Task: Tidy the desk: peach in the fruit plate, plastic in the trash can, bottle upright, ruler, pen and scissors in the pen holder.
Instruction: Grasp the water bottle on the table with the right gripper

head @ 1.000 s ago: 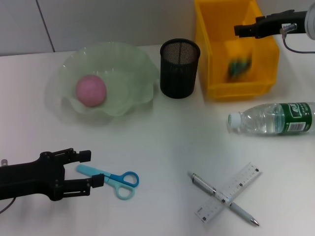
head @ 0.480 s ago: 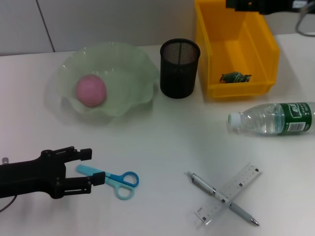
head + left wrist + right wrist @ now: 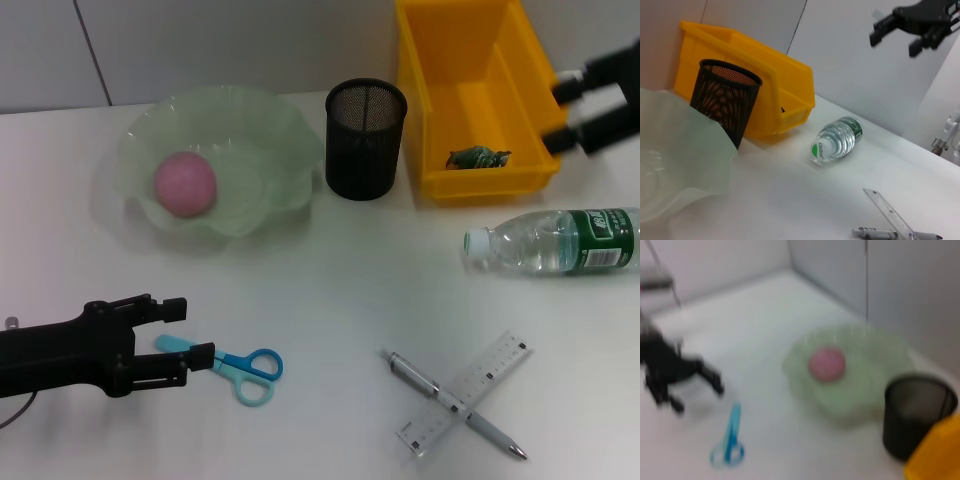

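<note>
Crumpled plastic lies in the glossy yellow bin; both grippers' jaws spread.

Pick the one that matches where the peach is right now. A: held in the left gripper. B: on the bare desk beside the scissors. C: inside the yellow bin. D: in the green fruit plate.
D: the pink peach sits in the hollow of the pale green fruit plate, far from the scissors and from the open left gripper.
</note>
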